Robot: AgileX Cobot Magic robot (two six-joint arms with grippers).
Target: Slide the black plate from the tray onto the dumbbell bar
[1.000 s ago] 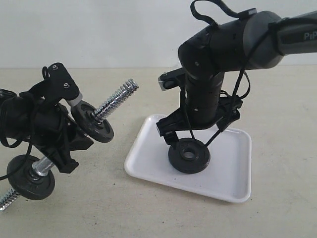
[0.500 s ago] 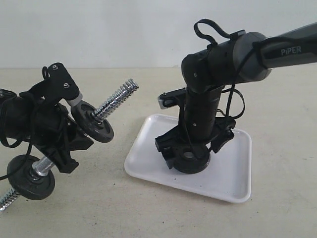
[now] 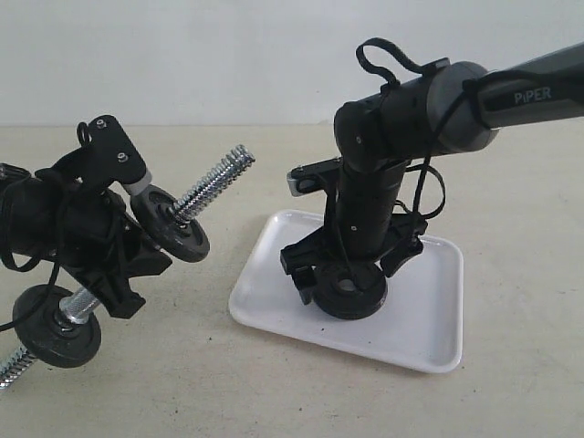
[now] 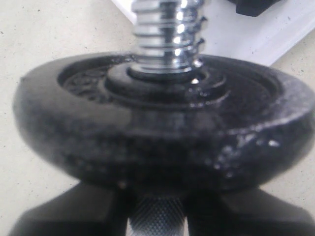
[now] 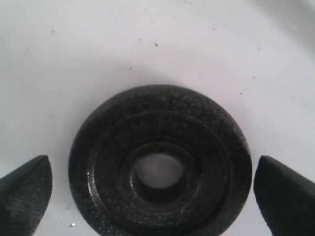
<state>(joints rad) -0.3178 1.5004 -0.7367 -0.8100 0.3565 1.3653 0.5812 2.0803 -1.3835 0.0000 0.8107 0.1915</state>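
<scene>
The black plate (image 3: 350,294) lies flat on the white tray (image 3: 422,321). My right gripper (image 3: 350,272) is down over it, open, with one finger on each side of the disc. In the right wrist view the plate (image 5: 160,172) fills the space between the fingertips (image 5: 27,191), with small gaps on both sides. My left gripper (image 3: 111,270) is shut on the knurled middle of the dumbbell bar (image 3: 217,182), which it holds slanted with its threaded end pointing up and right. Two black discs (image 3: 173,224) sit on the bar. One of them (image 4: 162,123) fills the left wrist view.
The tray rests on a beige tabletop (image 3: 274,392), with a pale wall behind. The bar's lower threaded end (image 3: 13,367) nearly touches the table at the far left. The tray's edge (image 4: 266,34) shows past the bar tip in the left wrist view.
The right arm has come down over the plate, bringing its open fingers from above the disc to either side of it. The left arm and bar have not moved.
</scene>
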